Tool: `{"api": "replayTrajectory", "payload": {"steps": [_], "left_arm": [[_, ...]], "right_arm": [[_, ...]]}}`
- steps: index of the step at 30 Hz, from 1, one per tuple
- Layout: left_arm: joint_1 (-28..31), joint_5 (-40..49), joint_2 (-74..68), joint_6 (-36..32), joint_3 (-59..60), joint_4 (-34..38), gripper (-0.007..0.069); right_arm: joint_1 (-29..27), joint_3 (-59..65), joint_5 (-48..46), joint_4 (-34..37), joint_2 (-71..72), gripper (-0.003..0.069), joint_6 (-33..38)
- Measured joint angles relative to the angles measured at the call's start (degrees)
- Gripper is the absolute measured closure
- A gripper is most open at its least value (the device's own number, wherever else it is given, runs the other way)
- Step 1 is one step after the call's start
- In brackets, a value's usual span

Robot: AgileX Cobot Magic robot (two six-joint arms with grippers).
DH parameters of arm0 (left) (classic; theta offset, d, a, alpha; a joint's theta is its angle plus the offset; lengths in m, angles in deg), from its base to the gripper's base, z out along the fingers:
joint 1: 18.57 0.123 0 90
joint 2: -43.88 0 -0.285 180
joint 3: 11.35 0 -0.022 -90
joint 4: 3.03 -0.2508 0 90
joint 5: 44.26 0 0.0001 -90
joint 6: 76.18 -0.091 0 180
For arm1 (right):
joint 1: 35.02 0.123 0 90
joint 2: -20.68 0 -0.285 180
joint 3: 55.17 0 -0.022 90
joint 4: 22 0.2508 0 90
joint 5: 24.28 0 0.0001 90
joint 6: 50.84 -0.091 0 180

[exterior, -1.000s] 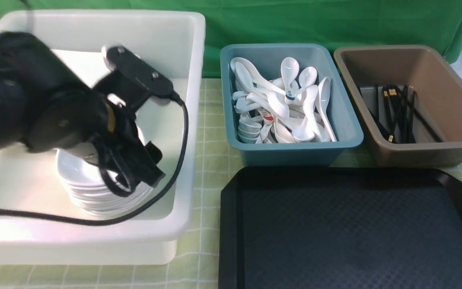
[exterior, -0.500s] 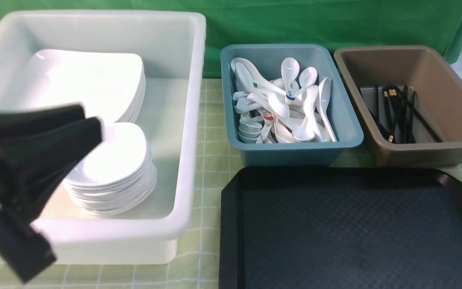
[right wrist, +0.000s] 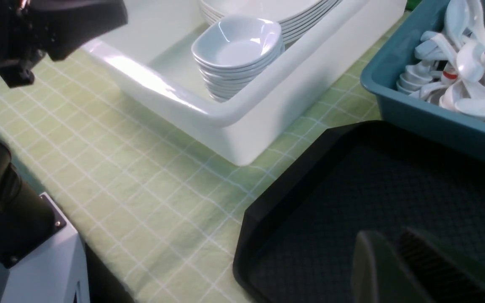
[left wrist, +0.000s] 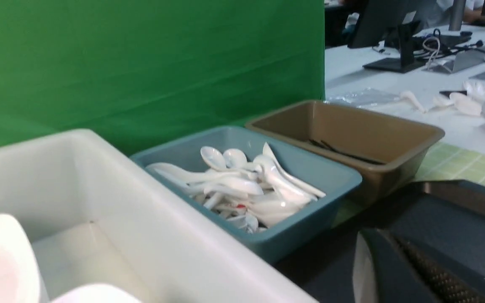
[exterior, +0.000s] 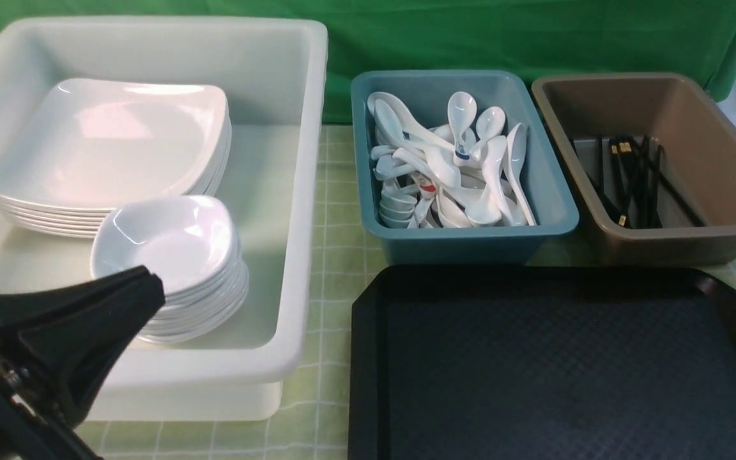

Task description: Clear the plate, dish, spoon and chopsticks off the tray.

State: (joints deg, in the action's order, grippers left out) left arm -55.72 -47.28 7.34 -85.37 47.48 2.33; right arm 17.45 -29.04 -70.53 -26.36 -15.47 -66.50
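— Where is everything you were sent to clear?

— Off the tray (exterior: 368,358), by my reckoning; its textured floor shows bare. The plate (exterior: 119,137) tops the stack at the back of the white bin (exterior: 307,191), and the dish (exterior: 170,239) crowns the smaller stack in front of it. The spoon lies somewhere in the heap of spoons (exterior: 464,166) in the teal bin (exterior: 553,217); I can't single it out. The chopsticks (exterior: 636,185) are in the brown bin (exterior: 726,236).

— And your pincers?

— My left gripper (exterior: 147,291) is clenched on nothing, hanging just in front of the dish stack. My right gripper (right wrist: 394,256) hovers over the tray; whether it is parted I cannot tell.

— If you had to lift that dish again?

— It looks glossy, stiff, light and chippable, so I'd pinch one rim edge firmly and lift it straight off the stack
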Motion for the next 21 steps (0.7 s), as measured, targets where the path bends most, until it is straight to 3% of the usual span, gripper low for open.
{"api": "replayTrajectory", "payload": {"steps": [5,8,11,12,16,21], "left_arm": [[0.0,-0.07,-0.13,0.0,2.56,-0.05,0.0613],[0.0,-0.05,-0.18,0.0,4.19,-0.05,0.0613],[0.0,0.31,-0.18,0.0,4.81,-0.22,0.0613],[0.0,0.9,-0.18,0.0,4.9,-0.27,0.0613],[0.0,2.56,-0.18,0.0,5.1,-0.39,0.0613],[0.0,2.6,-0.18,0.0,5.1,-0.39,0.0613]], "right_arm": [[-7.07,0.63,0.87,0.18,0.0,0.0532,0.0],[-19.11,3.63,2.41,0.18,0.7,0.0537,0.46],[-27.75,7.84,4.75,0.41,2.99,0.0601,3.12],[-32.95,12.02,8.13,0.87,4.85,0.0624,4.9],[-44.4,27.7,23.07,2.31,13.07,0.0642,8.36],[-50.4,47.43,34.66,2.41,24.53,0.0641,10.87]]}}
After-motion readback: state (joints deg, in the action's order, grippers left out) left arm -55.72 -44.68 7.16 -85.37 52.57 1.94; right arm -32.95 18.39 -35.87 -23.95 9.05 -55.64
